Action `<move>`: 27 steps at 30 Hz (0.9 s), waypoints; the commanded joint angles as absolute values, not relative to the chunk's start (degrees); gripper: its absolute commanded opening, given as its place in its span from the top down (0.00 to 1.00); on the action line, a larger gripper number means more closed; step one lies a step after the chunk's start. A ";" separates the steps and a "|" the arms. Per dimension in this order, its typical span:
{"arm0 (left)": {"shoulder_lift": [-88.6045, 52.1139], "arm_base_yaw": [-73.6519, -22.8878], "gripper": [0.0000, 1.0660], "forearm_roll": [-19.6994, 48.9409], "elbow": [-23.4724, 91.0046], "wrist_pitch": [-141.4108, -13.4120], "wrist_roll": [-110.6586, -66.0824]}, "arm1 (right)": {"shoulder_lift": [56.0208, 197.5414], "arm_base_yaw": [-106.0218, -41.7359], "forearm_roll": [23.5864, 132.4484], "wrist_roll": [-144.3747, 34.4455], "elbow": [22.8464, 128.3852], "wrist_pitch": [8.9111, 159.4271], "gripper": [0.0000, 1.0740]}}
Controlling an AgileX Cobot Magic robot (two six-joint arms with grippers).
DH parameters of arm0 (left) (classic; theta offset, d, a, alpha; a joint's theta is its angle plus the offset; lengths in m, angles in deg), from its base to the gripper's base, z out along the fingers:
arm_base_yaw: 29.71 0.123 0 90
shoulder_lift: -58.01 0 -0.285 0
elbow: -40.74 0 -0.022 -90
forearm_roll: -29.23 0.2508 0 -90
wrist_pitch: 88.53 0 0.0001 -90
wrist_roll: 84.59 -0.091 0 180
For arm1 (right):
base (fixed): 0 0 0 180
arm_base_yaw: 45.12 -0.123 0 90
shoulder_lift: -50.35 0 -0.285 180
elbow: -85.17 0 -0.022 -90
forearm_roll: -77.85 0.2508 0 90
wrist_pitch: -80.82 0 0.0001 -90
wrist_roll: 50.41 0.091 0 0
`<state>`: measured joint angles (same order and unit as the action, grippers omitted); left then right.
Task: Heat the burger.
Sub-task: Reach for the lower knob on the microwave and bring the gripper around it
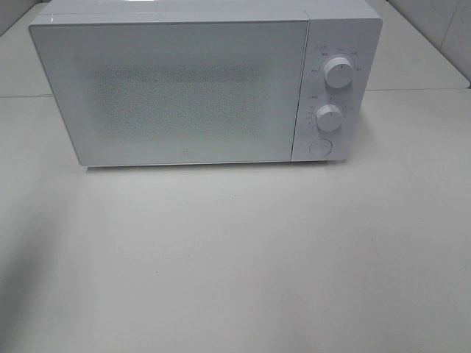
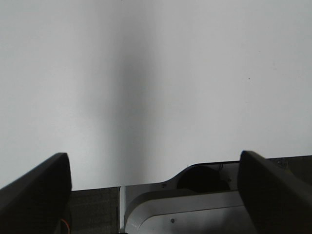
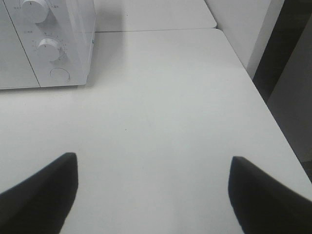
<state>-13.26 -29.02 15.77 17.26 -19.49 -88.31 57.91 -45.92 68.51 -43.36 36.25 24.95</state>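
The burger is out of view in all three views. A white microwave [image 1: 184, 88] stands at the back of the white table [image 1: 235, 257], its door shut, with two round knobs [image 1: 338, 71] and a round button [image 1: 319, 146] on its right panel. Neither arm shows in the exterior high view. In the left wrist view my left gripper [image 2: 153, 161] is open over bare table, nothing between its dark fingers [image 2: 44, 190]. My right gripper [image 3: 153, 160] is also open and empty, to the front right of the microwave [image 3: 58, 48].
The table's right edge [image 3: 273, 117] drops off beside a dark gap and a white wall. A second white tabletop [image 3: 156, 14] adjoins behind the microwave. A white and grey machine base [image 2: 195, 204] lies under the left gripper at the table's edge.
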 commanded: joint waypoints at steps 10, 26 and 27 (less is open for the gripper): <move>13.95 -28.73 0.21 19.32 0.88 -27.05 -88.37 | 55.91 -45.63 68.62 -44.16 36.14 25.58 0.29; 39.74 -28.73 0.21 20.35 -7.03 -27.45 -87.45 | 55.91 -45.63 68.56 -44.16 36.14 25.58 0.29; 41.46 -28.73 0.21 20.46 -7.03 -27.45 -87.45 | 55.91 -45.63 68.56 -44.16 36.14 25.58 0.29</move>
